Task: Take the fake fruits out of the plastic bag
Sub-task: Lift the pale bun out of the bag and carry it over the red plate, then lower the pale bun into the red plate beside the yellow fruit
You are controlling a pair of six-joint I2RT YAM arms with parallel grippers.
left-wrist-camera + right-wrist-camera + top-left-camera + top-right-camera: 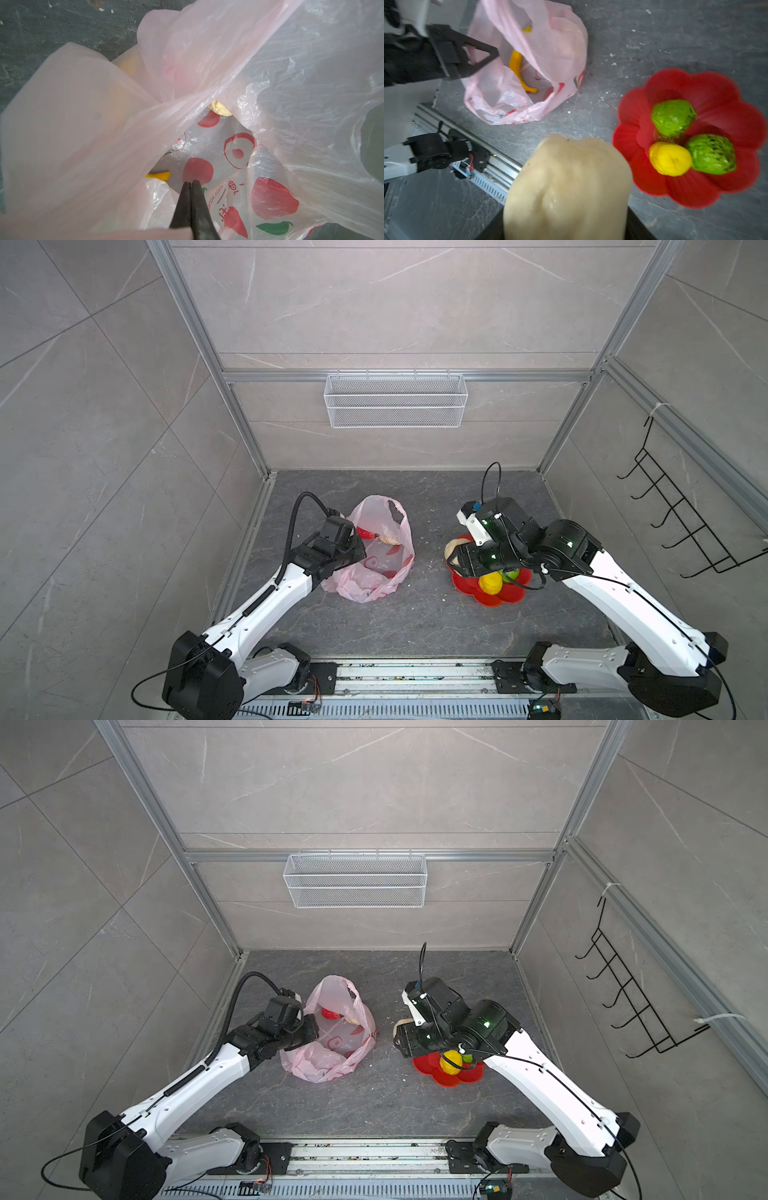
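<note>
**Left:** left pincer (191, 187), clenched at the mouth of the plastic bag (365, 585), a limp, pale-pink, red-printed film slumped on the tabletop (424, 614). Whether film is pinched cannot be told. Inside lie a yellow banana (517, 66) and a red ball (365, 533), probably light, glossy and slippery, and best gripped across the middle.

**Right:** right pincer (459, 558) grasps a cream ball (566, 187) at the left edge of the red dish (716, 87), which holds two green balls (672, 120) and a yellow ball (669, 159).

The plastic bag (291, 83) hides most of the banana (159, 176).
</note>
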